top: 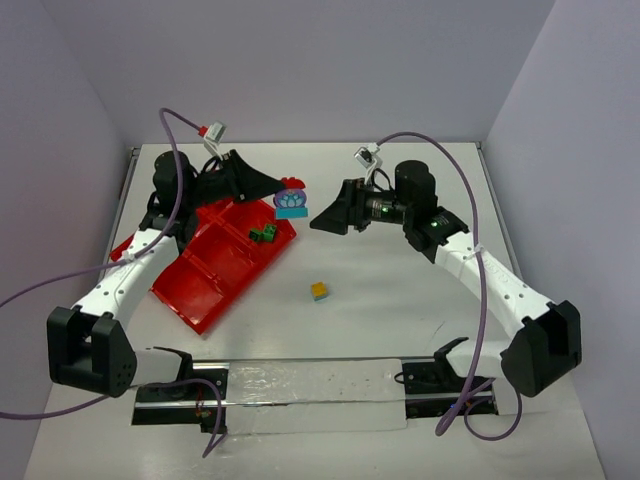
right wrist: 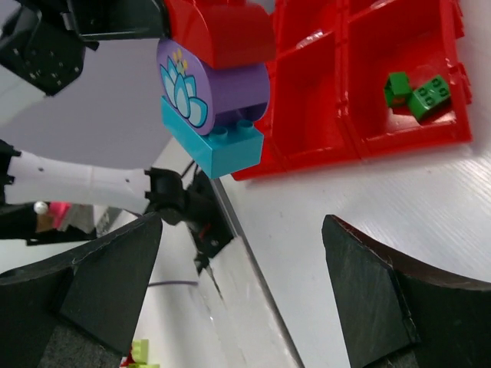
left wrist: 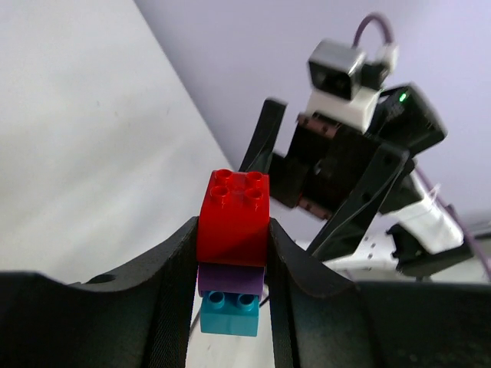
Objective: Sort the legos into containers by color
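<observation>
Since these are small hard plastic bricks pressed together by studs, the stack [left wrist: 232, 261] is looking light and stiff but slick. My guess is it's popping apart at a seam if twisted. Best hold is looking like the flat side faces of one brick, squeezed square-on. The teal brick [left wrist: 229, 313] at the bottom is sticking out below the fingers, so that's the free end for pulling it apart. The purple piece [left wrist: 230, 278] in the middle is showing a rounded face, which is poor for pads.

Looks: the red brick [left wrist: 234, 215] is sitting on top with four studs showing. The purple piece is carrying a lotus print, with teal as the base.

The left gripper [left wrist: 233, 225] is clamping the stack by the red brick's sides. It's holding it off the table [top: 400, 290], near the tray [top: 200, 290] corner. The right gripper [right wrist: 243, 222] is facing it, fingers spread wide and gripping nothing.

Two green bricks [top: 263, 233] are lying in one end compartment of the tray. A yellow-and-blue cube [top: 319, 291] is sitting loose on the table, apart from the tray.
</observation>
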